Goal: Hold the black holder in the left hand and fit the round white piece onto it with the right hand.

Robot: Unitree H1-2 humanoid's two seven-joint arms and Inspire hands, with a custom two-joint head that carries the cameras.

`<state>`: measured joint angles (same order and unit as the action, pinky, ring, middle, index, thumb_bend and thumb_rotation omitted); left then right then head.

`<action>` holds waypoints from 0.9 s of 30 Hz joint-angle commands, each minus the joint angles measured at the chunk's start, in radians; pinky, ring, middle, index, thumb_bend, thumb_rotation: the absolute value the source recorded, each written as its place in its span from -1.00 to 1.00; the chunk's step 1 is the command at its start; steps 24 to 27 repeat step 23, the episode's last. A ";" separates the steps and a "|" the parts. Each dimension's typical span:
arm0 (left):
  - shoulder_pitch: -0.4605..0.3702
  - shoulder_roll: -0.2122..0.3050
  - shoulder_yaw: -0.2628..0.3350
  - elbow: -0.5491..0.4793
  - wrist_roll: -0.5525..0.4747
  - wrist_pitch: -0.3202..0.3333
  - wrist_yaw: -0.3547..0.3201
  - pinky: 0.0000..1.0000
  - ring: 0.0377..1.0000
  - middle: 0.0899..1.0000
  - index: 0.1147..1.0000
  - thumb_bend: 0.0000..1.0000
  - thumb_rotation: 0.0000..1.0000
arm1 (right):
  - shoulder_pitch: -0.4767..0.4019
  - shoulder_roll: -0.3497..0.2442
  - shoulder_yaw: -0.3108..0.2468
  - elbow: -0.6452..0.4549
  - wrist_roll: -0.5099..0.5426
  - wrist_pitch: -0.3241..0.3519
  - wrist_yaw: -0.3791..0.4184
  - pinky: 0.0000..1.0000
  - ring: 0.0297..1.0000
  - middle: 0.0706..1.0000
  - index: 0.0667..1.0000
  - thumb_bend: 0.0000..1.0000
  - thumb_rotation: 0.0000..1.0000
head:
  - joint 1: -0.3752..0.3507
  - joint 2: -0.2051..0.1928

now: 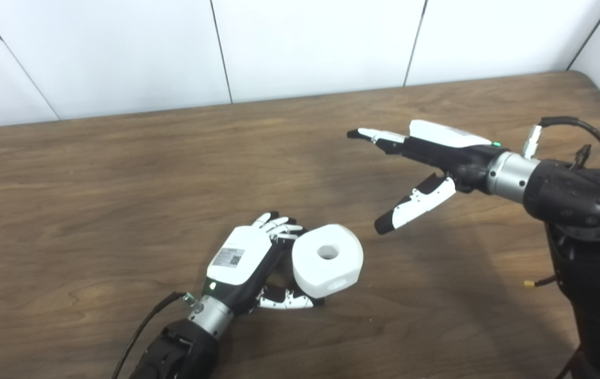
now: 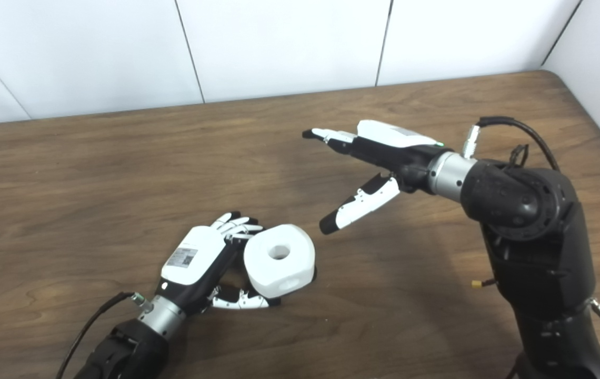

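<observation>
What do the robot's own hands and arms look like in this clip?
Left hand and right hand: white back shells, black palms, white-and-black fingers, green lights near silver wrist cuffs. The left shell carries a label with a square code. Both arms are black, each with a black cable.

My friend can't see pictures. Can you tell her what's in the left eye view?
The robot's left hand is wrapped around a round white piece with a hole on top, low over a brown wooden table. Its right hand hangs open and empty, apart from the piece.
</observation>
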<state>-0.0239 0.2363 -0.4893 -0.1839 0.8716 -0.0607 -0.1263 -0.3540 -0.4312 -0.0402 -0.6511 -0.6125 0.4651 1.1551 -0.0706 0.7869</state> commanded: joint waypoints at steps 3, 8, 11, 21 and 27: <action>0.012 0.015 -0.010 0.021 0.027 0.043 -0.074 0.89 0.69 0.49 -0.16 0.04 -0.90 | -0.024 -0.002 -0.034 -0.006 0.006 0.005 0.054 0.87 1.00 1.00 1.00 1.00 0.26 | -0.001 0.001; 0.014 0.012 -0.006 0.028 0.017 0.031 -0.056 0.85 0.66 0.46 -0.16 0.05 -0.89 | -0.031 -0.007 -0.041 0.006 0.022 0.005 0.035 0.87 1.00 1.00 1.00 1.00 0.29 | -0.001 0.001; 0.012 0.013 -0.009 0.025 0.022 0.034 -0.063 0.85 0.66 0.47 -0.16 0.05 -0.88 | -0.030 -0.003 -0.049 0.004 0.016 0.005 0.035 0.86 1.00 1.00 1.00 1.00 0.33 | 0.001 0.003; 0.016 0.009 -0.017 -0.012 0.084 0.092 -0.119 0.88 0.72 0.59 0.29 0.64 -0.70 | -0.038 -0.032 -0.050 0.008 0.005 0.005 0.019 0.79 1.00 1.00 0.96 1.00 0.34 | 0.006 0.008; 0.016 0.008 -0.018 -0.018 0.096 0.099 -0.124 0.88 0.72 0.60 0.44 0.71 -0.65 | -0.040 -0.036 -0.042 0.014 -0.001 0.005 0.015 0.78 1.00 1.00 0.96 1.00 0.32 | 0.007 0.009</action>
